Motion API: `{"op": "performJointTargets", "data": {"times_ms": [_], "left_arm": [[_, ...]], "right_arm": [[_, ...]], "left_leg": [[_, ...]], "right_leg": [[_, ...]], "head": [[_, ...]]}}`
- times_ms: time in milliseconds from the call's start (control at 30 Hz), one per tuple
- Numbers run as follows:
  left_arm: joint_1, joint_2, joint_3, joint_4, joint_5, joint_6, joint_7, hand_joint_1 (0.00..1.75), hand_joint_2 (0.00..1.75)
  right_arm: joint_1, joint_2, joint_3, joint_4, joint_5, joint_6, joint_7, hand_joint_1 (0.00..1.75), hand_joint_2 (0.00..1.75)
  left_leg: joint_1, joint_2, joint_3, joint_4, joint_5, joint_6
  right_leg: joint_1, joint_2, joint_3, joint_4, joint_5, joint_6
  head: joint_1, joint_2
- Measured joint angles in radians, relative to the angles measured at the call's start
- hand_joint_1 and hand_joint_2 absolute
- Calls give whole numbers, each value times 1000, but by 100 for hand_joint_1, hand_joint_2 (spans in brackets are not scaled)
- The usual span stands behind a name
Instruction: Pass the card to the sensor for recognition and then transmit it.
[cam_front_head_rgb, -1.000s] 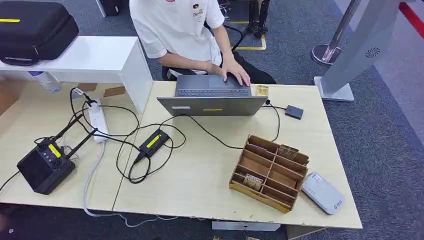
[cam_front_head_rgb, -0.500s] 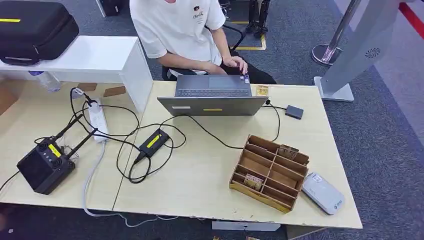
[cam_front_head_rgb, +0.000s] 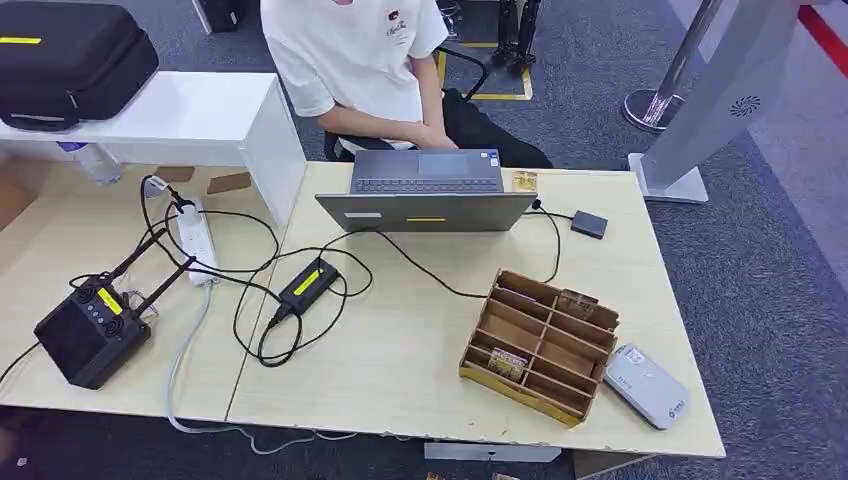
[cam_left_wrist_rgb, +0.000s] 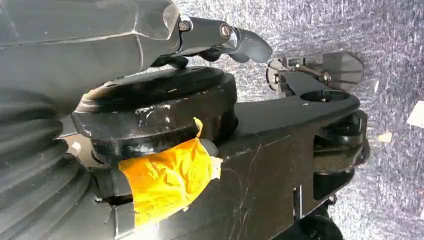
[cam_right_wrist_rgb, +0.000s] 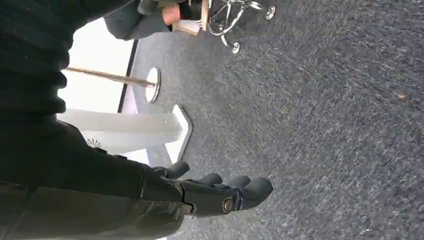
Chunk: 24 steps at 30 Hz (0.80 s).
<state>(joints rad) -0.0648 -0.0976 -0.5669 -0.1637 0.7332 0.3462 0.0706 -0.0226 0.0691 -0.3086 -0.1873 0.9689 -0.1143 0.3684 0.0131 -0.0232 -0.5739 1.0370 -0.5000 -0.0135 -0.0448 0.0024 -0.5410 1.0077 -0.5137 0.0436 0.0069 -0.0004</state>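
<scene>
A wooden divided tray (cam_front_head_rgb: 585, 383) stands on the right part of the table. A card (cam_front_head_rgb: 508, 362) lies in one of its near compartments and another card (cam_front_head_rgb: 577, 302) in a far one. A white and grey reader (cam_front_head_rgb: 645, 385) lies just right of the tray near the table edge. A small dark box (cam_front_head_rgb: 588, 223) on a cable sits beyond the tray. My left hand (cam_left_wrist_rgb: 220, 37) hangs beside my body with its fingers stretched out, holding nothing. My right hand (cam_right_wrist_rgb: 220, 192) hangs over the grey carpet, fingers extended and holding nothing.
A person in a white shirt (cam_front_head_rgb: 350, 50) sits behind an open laptop (cam_front_head_rgb: 425, 195) at the far table edge. Cables, a power strip (cam_front_head_rgb: 195, 240), an adapter (cam_front_head_rgb: 308, 284) and a black router (cam_front_head_rgb: 90, 333) cover the left side. A grey stand (cam_front_head_rgb: 700, 110) rises at the right.
The person's hand has drawn back off the laptop keyboard toward their body. The tray, cards and reader have not moved.
</scene>
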Motion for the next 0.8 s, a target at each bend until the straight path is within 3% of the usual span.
{"op": "performJointTargets", "data": {"times_ms": [267,333,467,600,800], "left_arm": [[-3,-30,-2,0,4,290,-55,0,175],[-6,-34,-2,2,3,336,-77,0,175],[-16,-45,-2,19,-10,351,-93,0,175],[-15,-53,-2,21,-26,354,-67,0,175],[-15,-53,-13,21,-48,295,-33,0,175]], "right_arm": [[0,9,-24,0,-18,-163,175,0,175],[0,11,-31,0,-20,-193,199,0,175],[-1,15,-47,0,-18,-215,226,0,175],[-1,20,-53,0,-18,-217,227,0,175],[-2,30,-79,0,-66,-121,153,0,175]], "left_leg": [[0,0,0,0,0,0],[0,0,0,0,0,0],[0,0,0,0,0,0],[0,0,0,0,0,0],[0,0,0,0,0,0]], "right_leg": [[0,0,0,0,0,0],[0,0,0,0,0,0],[0,0,0,0,0,0],[0,0,0,0,0,0],[0,0,0,0,0,0]], "head": [[0,0],[0,0],[0,0],[0,0],[0,0]]}}
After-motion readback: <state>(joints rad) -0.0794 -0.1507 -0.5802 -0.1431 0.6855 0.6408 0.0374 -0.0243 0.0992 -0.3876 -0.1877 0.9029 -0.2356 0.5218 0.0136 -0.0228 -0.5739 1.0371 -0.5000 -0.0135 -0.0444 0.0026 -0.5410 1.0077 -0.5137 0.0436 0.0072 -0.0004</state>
